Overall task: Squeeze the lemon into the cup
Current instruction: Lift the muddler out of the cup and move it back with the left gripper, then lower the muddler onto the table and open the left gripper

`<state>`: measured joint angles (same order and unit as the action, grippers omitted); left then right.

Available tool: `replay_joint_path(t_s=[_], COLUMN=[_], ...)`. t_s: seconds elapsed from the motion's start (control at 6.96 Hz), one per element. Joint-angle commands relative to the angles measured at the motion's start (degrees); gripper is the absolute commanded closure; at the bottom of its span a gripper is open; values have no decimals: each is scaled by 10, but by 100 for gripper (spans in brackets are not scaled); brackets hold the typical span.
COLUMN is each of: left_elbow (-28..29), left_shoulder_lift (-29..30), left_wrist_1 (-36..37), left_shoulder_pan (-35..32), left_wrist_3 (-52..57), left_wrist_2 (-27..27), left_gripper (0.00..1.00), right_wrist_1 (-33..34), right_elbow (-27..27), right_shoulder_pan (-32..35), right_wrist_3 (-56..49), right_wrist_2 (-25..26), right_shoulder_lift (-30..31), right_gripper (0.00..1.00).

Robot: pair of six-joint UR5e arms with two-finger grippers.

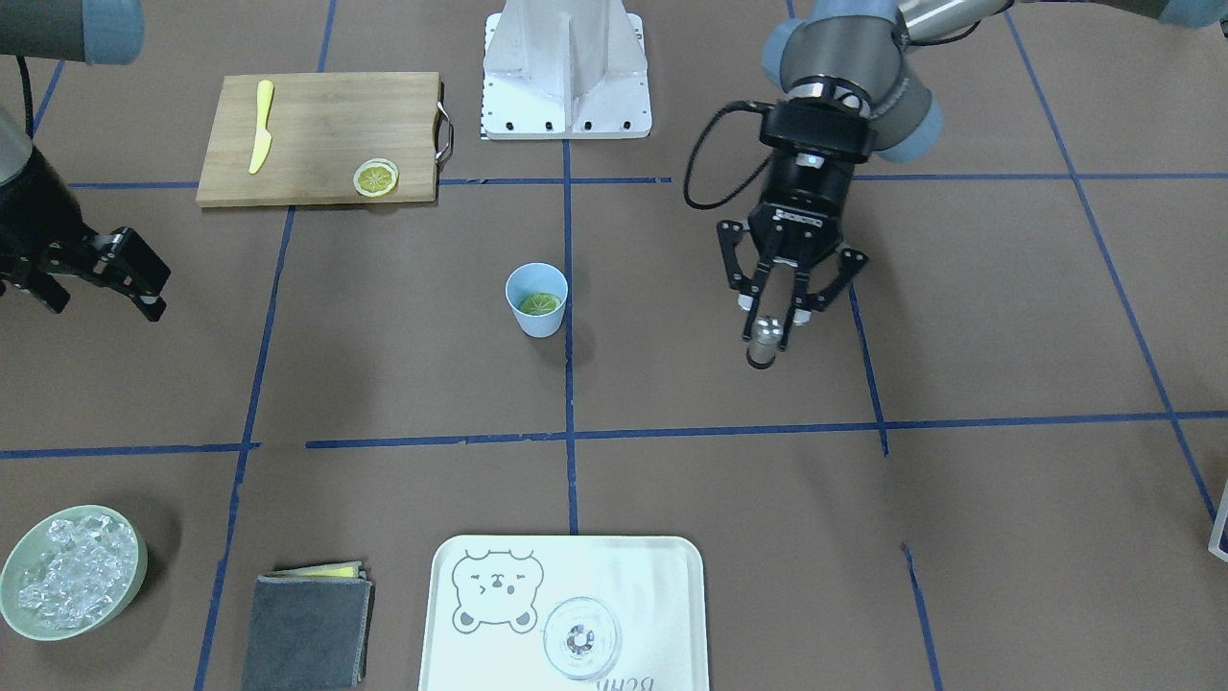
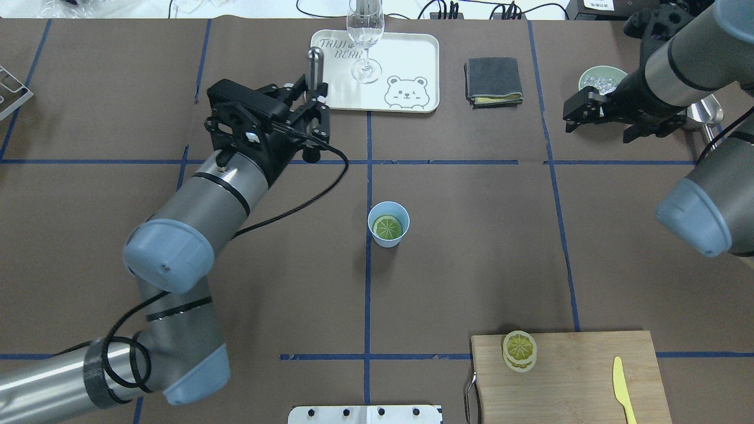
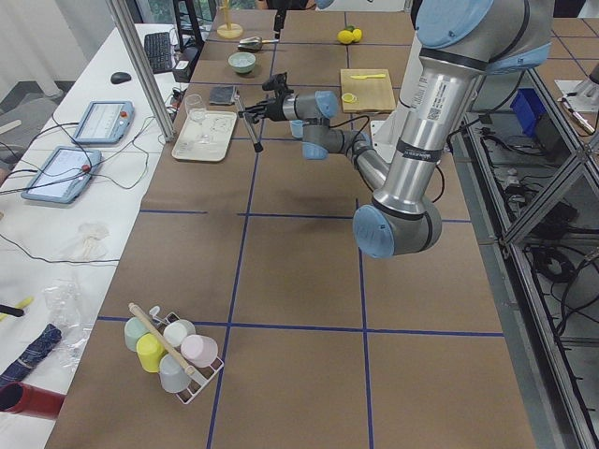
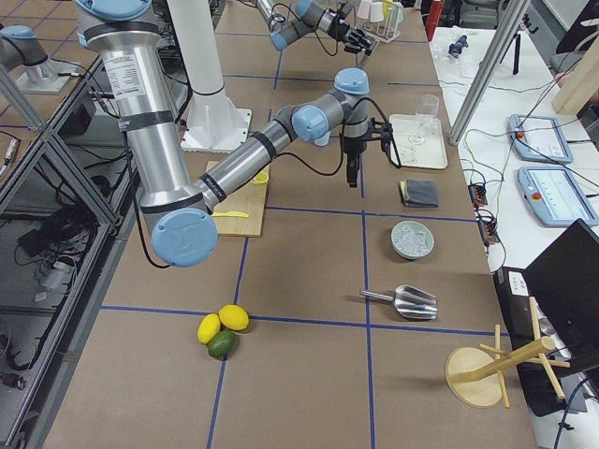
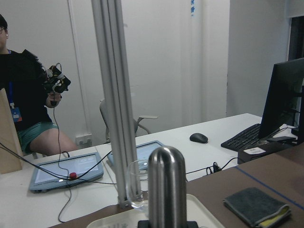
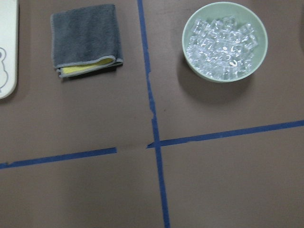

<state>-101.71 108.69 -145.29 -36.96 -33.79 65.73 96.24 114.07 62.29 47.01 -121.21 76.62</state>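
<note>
The lemon [image 1: 539, 304] lies in the cup [image 1: 538, 325]; left claw [image 1: 767, 334] pinches a metal cylinder [image 1: 763, 349], right claw [image 1: 102, 301] spread.

We are seeing silver-grey tubes and pale blue joint caps on the left arm [image 2: 218, 188] and right arm [image 2: 680, 69], a black cable [image 2: 345, 164] trailing off the black left gripper [image 1: 770, 326], and black screws [image 1: 549, 125] dotting the white base [image 1: 566, 58].

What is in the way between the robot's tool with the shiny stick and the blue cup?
Nothing I can see. The left tool, shut on the metal stick, hangs to one side of the cup, and only bare brown table lies between them. The lemon slice already sits inside the cup.
</note>
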Motion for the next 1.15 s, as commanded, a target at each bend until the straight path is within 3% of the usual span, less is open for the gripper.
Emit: replay_joint_path(t_s=[0.0,0.14,0.43,0.57,0.72,0.86,1.01], left_elbow=[1,-1,-36,-29,-25,1,49], left_shoulder_lift=[-107,-133,-125,-103,-102,-97,-82], left_wrist_1=[14,97,388,489,504,496,453], left_shoulder_pan=[-145,-181,-188,-188,-190,-187,-188], left_wrist_3=[3,2,1,-3,-67,-115,-117], left_wrist_2=[249,347,456,523,560,563,572], left_gripper=[100,100,100,100,100,100,100], right_wrist_1=[0,0,-1,-1,-1,-1,-1], right_elbow=[-14,-17,-18,-18,-18,-18,-17], right_shoulder_pan=[34,34,39,40,40,40,40], right_wrist_3=[-79,-79,-79,-79,-79,-79,-79], right_wrist_2=[-18,-19,-45,-54,-55,-62,-63], right_shoulder_lift=[35,37,40,38,38,38,38], right_gripper=[0,0,0,0,0,0,0])
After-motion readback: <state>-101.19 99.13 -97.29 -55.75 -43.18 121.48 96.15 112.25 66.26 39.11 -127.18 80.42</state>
